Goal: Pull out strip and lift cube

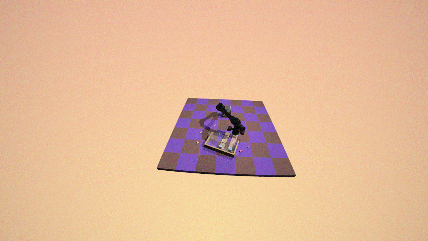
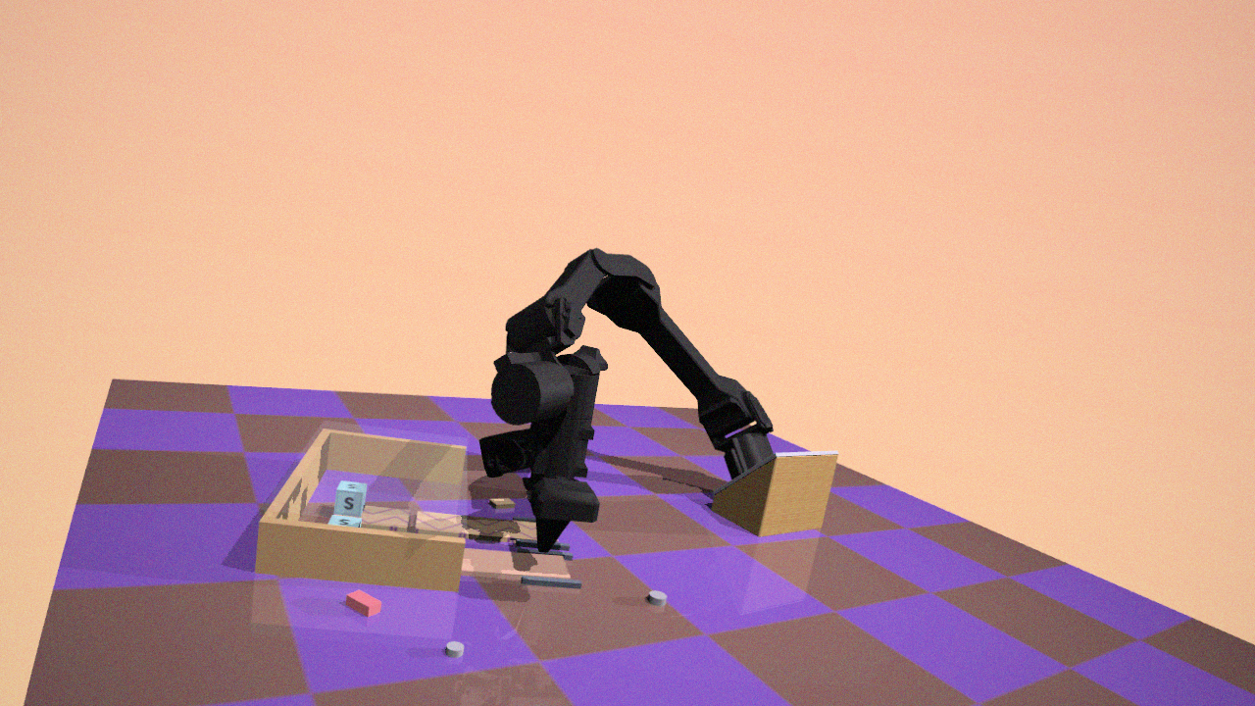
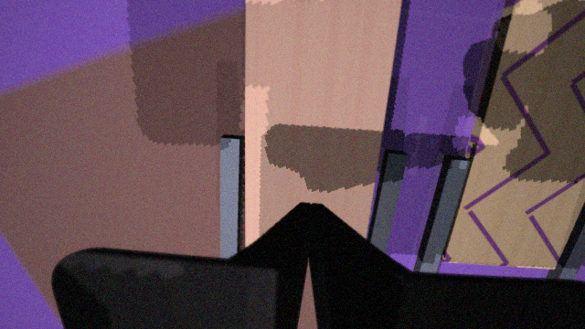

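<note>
Pincer (image 1: 235, 133) (image 2: 545, 549) (image 3: 310, 214) clenched on nothing, tips down by the pink strip (image 1: 233, 142) (image 2: 516, 562) (image 3: 320, 68).
Black tips pressed together, low over the outer end of the pink strip, too hard to tell if touching it. Pink strip flat and in one piece as far as can be seen, half out of the wooden box (image 1: 218, 150) (image 2: 359, 553), with a blue cube (image 1: 230, 148) (image 2: 344, 522) at its inner end, letter S on top. Next to it, a zigzag strip (image 1: 225, 138) (image 2: 500, 528) (image 3: 516, 228) with a gap across it, and another blue S cube (image 1: 220, 146) (image 2: 349, 500) at its inner end. Both cubes inside the box. On the checked purple and brown counter (image 1: 185, 163) (image 2: 878, 614) (image 3: 55, 183), a little red block (image 1: 240, 151) (image 2: 363, 603) near the box, outside its side wall.
</note>
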Available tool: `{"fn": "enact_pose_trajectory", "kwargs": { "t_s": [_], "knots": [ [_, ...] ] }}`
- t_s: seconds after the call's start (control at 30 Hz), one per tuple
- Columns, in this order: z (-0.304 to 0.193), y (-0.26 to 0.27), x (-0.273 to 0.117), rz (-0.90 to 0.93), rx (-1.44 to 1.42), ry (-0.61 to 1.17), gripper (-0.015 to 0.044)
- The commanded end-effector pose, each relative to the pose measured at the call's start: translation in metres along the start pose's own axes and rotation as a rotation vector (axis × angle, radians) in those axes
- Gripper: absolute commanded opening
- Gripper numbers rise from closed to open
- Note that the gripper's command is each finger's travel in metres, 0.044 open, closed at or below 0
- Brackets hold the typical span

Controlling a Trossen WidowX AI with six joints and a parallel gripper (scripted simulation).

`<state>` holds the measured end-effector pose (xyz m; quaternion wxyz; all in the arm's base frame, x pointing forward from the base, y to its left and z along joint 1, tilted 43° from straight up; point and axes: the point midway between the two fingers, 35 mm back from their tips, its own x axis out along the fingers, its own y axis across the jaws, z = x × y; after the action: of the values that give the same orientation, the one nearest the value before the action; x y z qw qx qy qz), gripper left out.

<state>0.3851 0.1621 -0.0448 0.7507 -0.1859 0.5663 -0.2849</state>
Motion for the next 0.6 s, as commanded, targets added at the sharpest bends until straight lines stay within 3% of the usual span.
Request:
{"fn": "enact_pose_trajectory", "kwargs": {
  "t_s": [0.0,0.57],
  "knots": [
    [-0.0012,0.0003,0.0076,-0.004,-0.008,-0.002,0.0],
    [-0.0014,0.0003,0.0164,-0.005,-0.007,-0.003,0.0]
  ]
}}
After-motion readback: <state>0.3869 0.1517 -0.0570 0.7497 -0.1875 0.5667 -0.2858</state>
